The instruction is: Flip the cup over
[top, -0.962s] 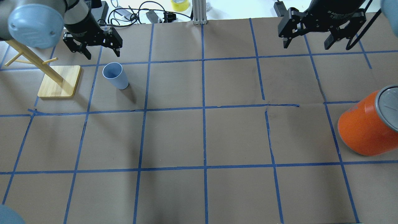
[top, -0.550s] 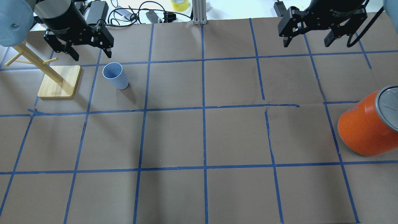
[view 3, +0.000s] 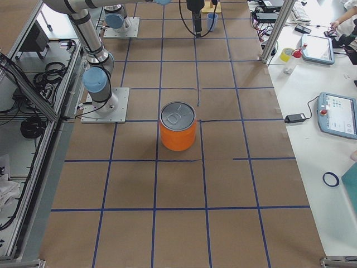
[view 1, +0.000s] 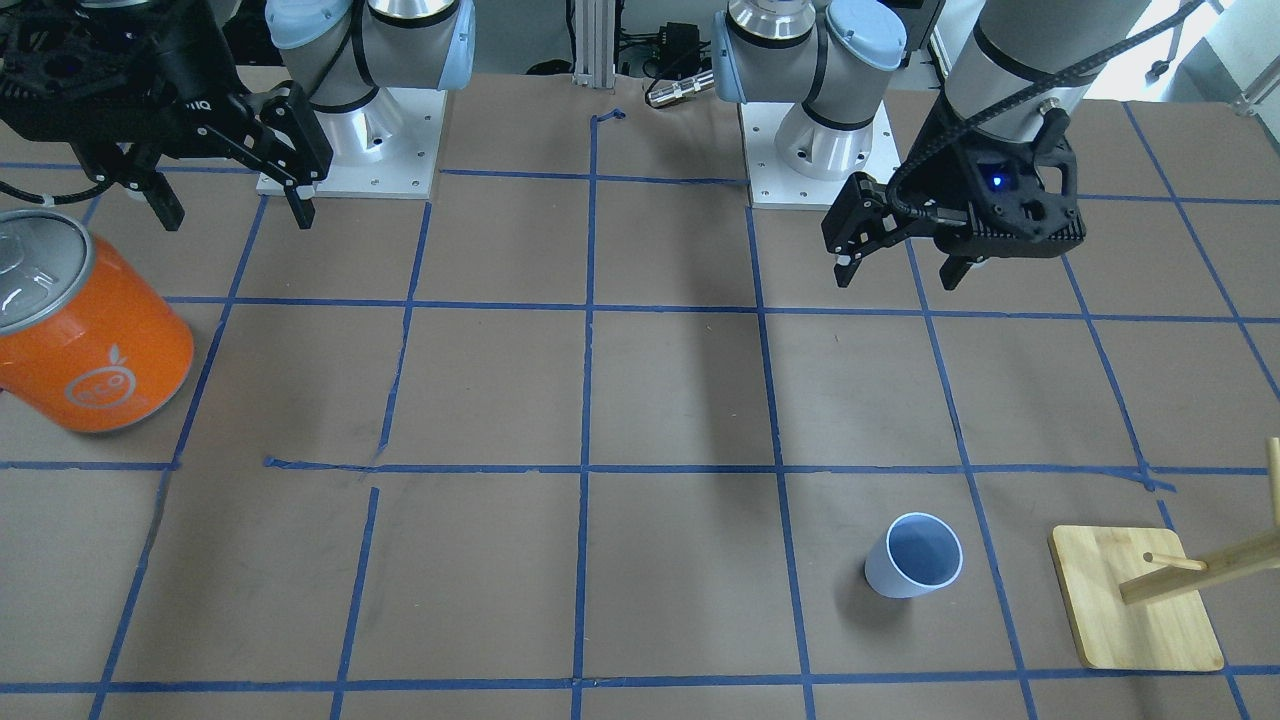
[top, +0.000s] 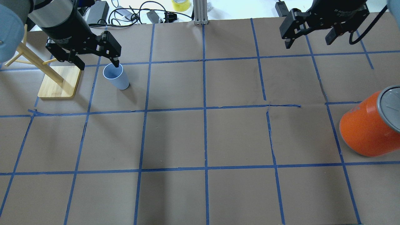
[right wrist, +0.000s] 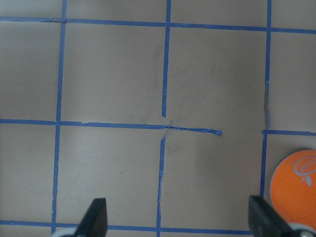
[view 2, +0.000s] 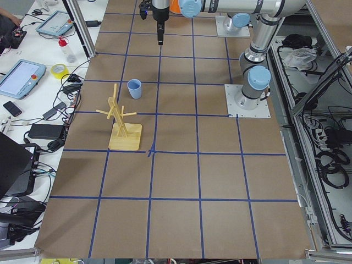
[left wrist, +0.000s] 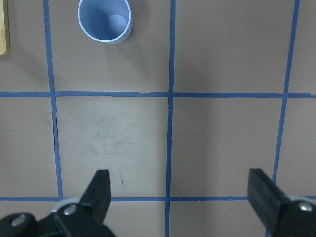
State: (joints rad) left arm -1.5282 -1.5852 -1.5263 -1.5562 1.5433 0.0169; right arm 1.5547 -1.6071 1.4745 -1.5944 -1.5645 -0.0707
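Brown paper table [top: 237, 134] with a blue tape grid [top: 204, 137], cables [top: 134, 14] off the far edge at 12 o'clock. Cup [top: 116, 76] stands mouth up at 10 o'clock in the overhead view, at 3 o'clock of the wooden rack [top: 59, 82]. Orange can [top: 364, 131] at the 3 o'clock edge. Left gripper [top: 99, 65] points straight down, raised, fingers wide, empty; the cup shows at 11 o'clock in its wrist view, clear of the fingers. Right gripper [top: 307, 43] at 1 o'clock, pointing down, wide, empty
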